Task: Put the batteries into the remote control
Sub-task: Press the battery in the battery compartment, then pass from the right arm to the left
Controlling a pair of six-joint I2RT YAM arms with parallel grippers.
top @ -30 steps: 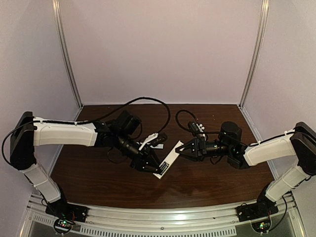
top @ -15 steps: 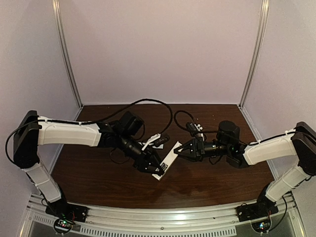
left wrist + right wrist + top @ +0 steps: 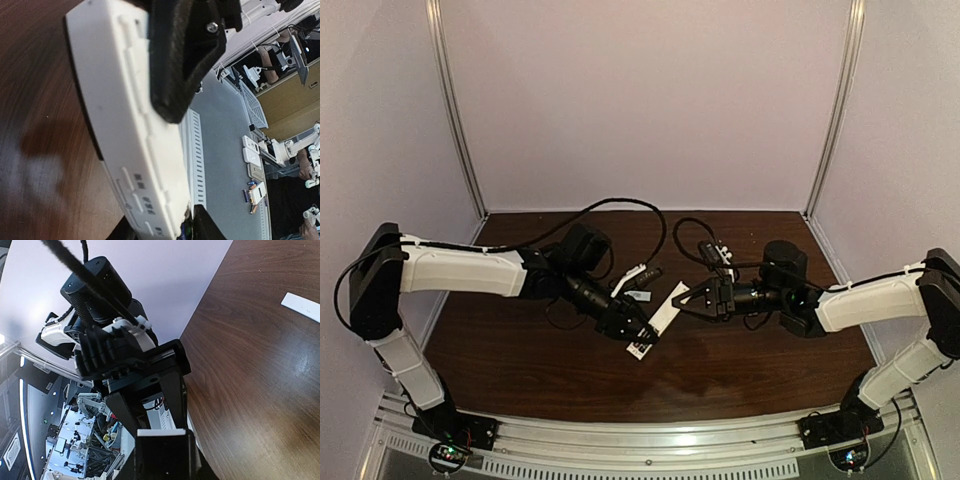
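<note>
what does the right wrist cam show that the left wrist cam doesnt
Only the right wrist view: a flat white strip lying on the table, plus the left arm seen head-on. Only the left wrist view: the remote control, its ridged side close up, clamped in the right gripper's fingers. Both: the dark wooden table.

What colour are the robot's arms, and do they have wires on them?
Each arm is a chunky white tube with black joints: left arm, right arm. The left end effector and right end effector are black. Thin black cables loop from the wrists.
</note>
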